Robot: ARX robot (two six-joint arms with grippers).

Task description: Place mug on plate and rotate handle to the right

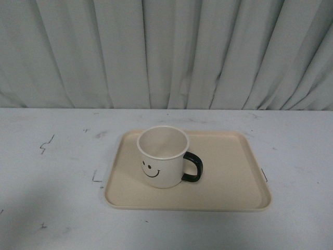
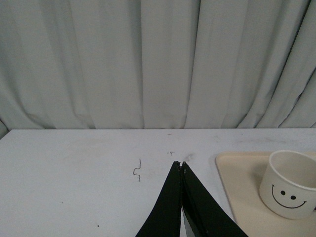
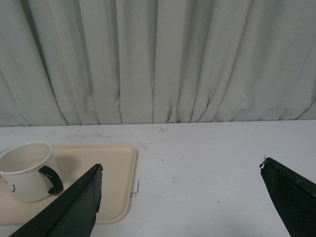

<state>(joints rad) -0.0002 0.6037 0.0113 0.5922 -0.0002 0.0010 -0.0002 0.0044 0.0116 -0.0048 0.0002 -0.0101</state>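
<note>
free to pass over bare table [image 1: 47, 198] left, right and in front of the plate [image 1: 229, 182]. blocked only by the upright mug [image 1: 162, 156] on its left half, handle [image 1: 193, 167] jutting right toward open tray floor. closed off behind by the curtain [image 1: 166, 52].

Flat matte-black fingers [image 2: 207, 217] taper to narrow tips.
</note>
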